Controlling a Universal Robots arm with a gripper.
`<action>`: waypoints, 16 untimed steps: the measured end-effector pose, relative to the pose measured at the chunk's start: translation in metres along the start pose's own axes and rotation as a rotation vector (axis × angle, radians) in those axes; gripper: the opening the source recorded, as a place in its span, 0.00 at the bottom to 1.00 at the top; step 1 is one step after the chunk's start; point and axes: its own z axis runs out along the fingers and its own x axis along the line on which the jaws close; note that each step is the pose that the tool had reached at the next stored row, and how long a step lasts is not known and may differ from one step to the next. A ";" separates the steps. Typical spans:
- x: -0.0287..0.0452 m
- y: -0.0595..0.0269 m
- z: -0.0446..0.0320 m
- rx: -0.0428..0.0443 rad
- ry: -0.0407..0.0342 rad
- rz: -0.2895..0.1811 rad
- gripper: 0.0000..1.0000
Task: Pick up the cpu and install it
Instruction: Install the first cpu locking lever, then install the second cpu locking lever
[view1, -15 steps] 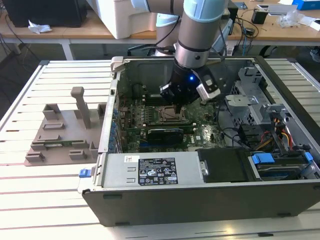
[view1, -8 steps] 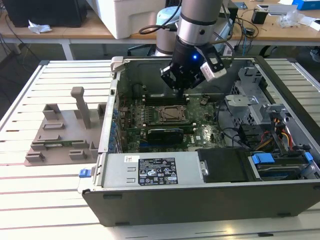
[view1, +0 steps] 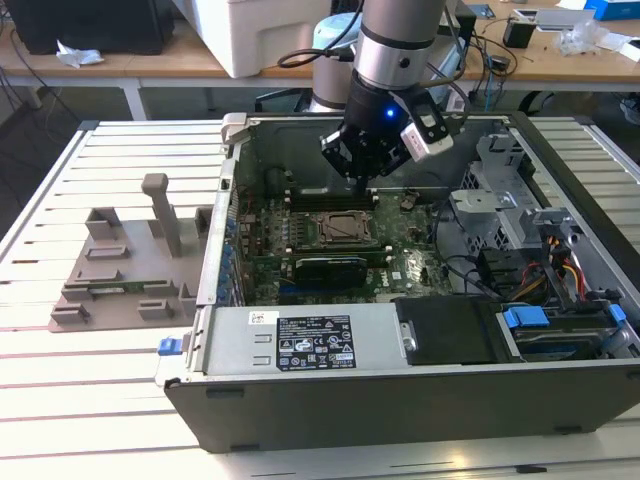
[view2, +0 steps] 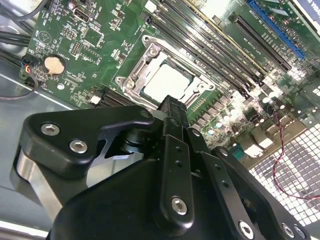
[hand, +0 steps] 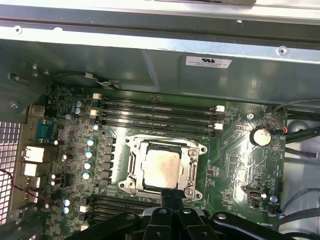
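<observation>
The cpu (hand: 161, 169) lies flat in the metal-framed socket (hand: 131, 172) on the green motherboard (hand: 240, 165), its pale silver top facing up and nothing resting on it; in the second wrist view the cpu (view2: 167, 82) sits the same way inside the socket frame (view2: 131, 80). Whether it is fully seated or slightly skewed in the socket is hard to judge, though one edge looks a little off the frame in the first wrist view. The gripper (view2: 172, 107) hangs just above the near edge of the socket with its two black fingers pressed together and nothing between them, the fingertips (hand: 170, 196) close to the cpu but apart from it. Rows of memory slots (hand: 157, 116) run along the far side of the socket, and a round coin battery (hand: 259, 136) sits on the board well to one side. In the exterior view the arm (view1: 395, 45) reaches down into the open computer case (view1: 400, 390), the gripper (view1: 362, 180) poised over the socket (view1: 345, 228) in the middle of the board. On the slatted table (view1: 110, 400) toward the exterior view's left, beside the case, stands a grey plastic fixture (view1: 125, 262) with upright posts
</observation>
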 end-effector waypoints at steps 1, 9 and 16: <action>0.0000 0.0000 -0.0001 0.0000 0.0000 0.000 0.11; 0.0000 0.0000 -0.0002 0.0000 0.0000 0.000 0.11; 0.0000 0.0000 -0.0004 0.0000 0.0000 0.000 0.11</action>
